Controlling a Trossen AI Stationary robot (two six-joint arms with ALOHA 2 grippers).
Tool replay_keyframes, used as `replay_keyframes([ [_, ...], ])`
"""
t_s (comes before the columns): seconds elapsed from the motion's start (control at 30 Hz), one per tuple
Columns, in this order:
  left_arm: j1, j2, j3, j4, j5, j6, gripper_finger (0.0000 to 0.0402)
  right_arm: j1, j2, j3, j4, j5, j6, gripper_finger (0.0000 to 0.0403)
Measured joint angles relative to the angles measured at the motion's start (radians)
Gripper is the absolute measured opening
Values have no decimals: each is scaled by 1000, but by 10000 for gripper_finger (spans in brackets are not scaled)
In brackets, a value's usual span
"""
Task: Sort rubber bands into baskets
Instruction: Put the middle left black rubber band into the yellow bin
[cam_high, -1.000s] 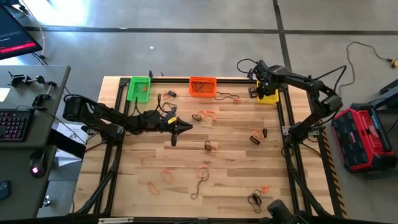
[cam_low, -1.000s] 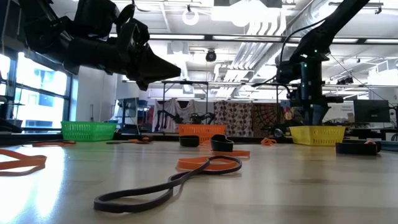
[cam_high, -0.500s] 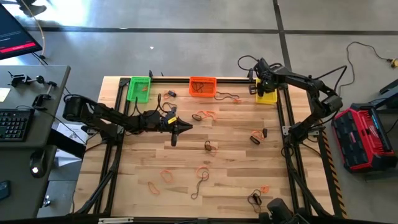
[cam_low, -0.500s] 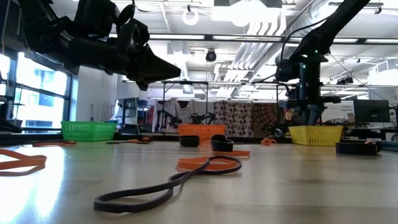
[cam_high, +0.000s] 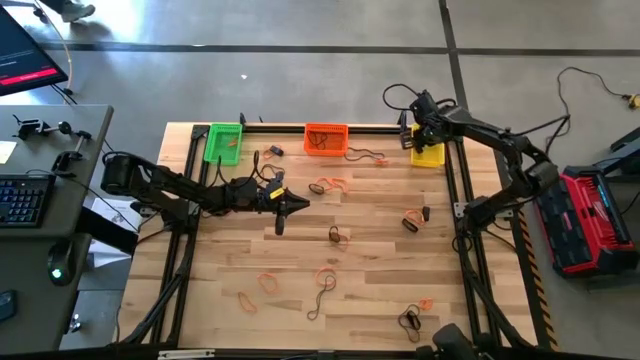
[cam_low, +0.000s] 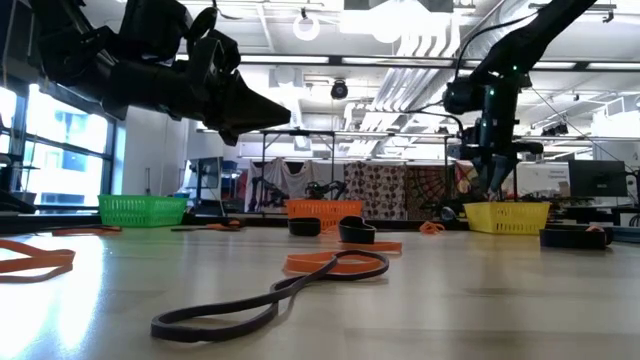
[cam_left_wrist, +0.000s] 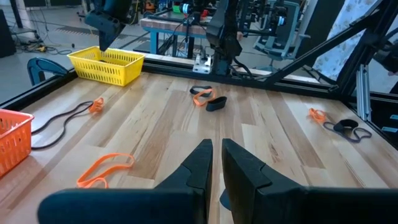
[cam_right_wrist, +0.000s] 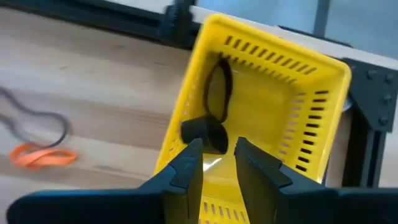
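Observation:
My right gripper (cam_right_wrist: 216, 148) hangs open over the yellow basket (cam_right_wrist: 311, 118) at the table's far right (cam_high: 430, 156), fingers pointing steeply down, nothing between them. A thin black rubber band (cam_right_wrist: 219, 87) and a wider black one (cam_right_wrist: 205, 132) lie on the basket's floor below the fingertips. The green basket (cam_high: 223, 142) and orange basket (cam_high: 326, 138) stand along the far edge. My left gripper (cam_left_wrist: 214, 149) waits shut above mid-table (cam_high: 298, 205), pointing toward the right edge. Orange and dark rubber bands (cam_high: 330, 185) (cam_high: 338, 236) (cam_high: 325, 282) lie scattered on the wood.
A black frame rail (cam_high: 380, 127) runs along the far edge behind the baskets, and another rail (cam_high: 458, 200) along the right side. More bands lie near the front edge (cam_high: 410, 320) and by the right rail (cam_high: 413, 221). A long dark band (cam_low: 270, 300) lies nearest the low camera.
My right gripper has risen a little above the yellow basket and tipped slightly. The yellow basket has shifted slightly left; the other baskets and the bands on the table have kept their places.

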Motion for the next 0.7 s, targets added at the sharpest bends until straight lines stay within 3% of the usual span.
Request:
replay_keyframes([
  [0.17,0,0,0,0,0,0,26,20,20,0,10,-31,-17,71],
  [0.37,0,0,0,-8,0,0,26,21,85,0,10,-72,-17,8],
  [0.7,0,0,0,-16,0,0,26,-10,116,0,53,-7,31,3],
])
